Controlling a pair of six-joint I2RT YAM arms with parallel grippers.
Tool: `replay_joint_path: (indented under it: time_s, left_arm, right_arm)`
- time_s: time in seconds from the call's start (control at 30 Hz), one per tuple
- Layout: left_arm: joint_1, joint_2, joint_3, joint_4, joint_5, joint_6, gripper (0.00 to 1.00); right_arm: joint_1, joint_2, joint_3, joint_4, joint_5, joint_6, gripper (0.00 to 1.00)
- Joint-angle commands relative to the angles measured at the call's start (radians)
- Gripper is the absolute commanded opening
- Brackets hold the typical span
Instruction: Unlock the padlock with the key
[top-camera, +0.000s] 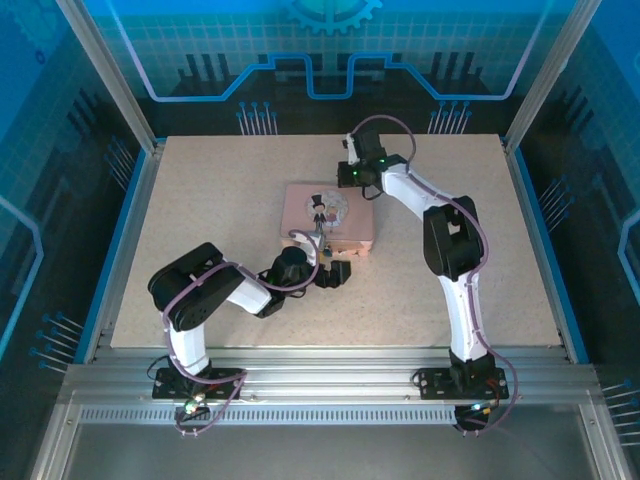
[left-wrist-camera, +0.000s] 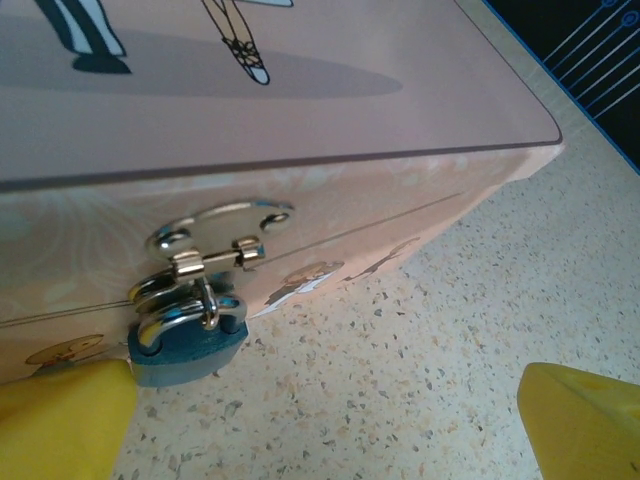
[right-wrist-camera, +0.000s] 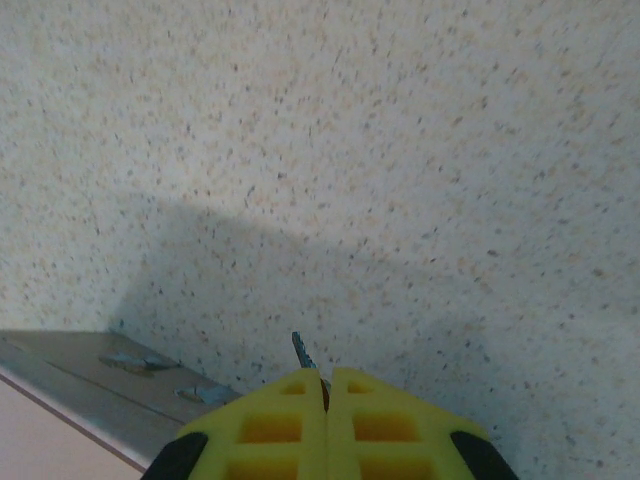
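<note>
L wrist: padlock (left-wrist-camera: 185, 352) on tin (left-wrist-camera: 420, 195) hasp (left-wrist-camera: 215, 240); R wrist: key (right-wrist-camera: 300, 350) in R claw (right-wrist-camera: 325, 380).

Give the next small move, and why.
Probably close the left gripper on the padlock to steady it: the lock hangs from the hasp of the pink tin between its open fingers, while the shut right gripper pinches a thin metal tip, likely the key.
</note>
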Motion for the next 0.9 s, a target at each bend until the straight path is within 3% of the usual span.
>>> replay_joint_path:
  time_s: [0.0, 0.23, 0.53, 0.7, 0.87]
  left_arm:
    - [0.005, 0.021, 0.030, 0.102, 0.063, 0.046, 0.98]
    - [0.065, 0.032, 0.032, 0.157, 0.243, -0.032, 0.84]
    - [0.098, 0.039, 0.022, 0.196, 0.351, -0.088, 0.68]
    - [0.099, 0.043, 0.018, 0.198, 0.338, -0.106, 0.62]
    - [0.086, 0.005, -0.033, 0.155, 0.129, -0.097, 0.77]
  right_arm:
    - [0.022, 0.006, -0.002, -0.027, -0.026, -0.036, 0.00]
    - [0.044, -0.018, -0.078, -0.024, -0.050, -0.073, 0.00]
    - [0.053, -0.058, -0.155, 0.001, -0.056, -0.087, 0.00]
    - [0.055, -0.074, -0.168, 0.004, -0.056, -0.090, 0.00]
    - [0.057, -0.091, -0.178, 0.008, -0.051, -0.097, 0.00]
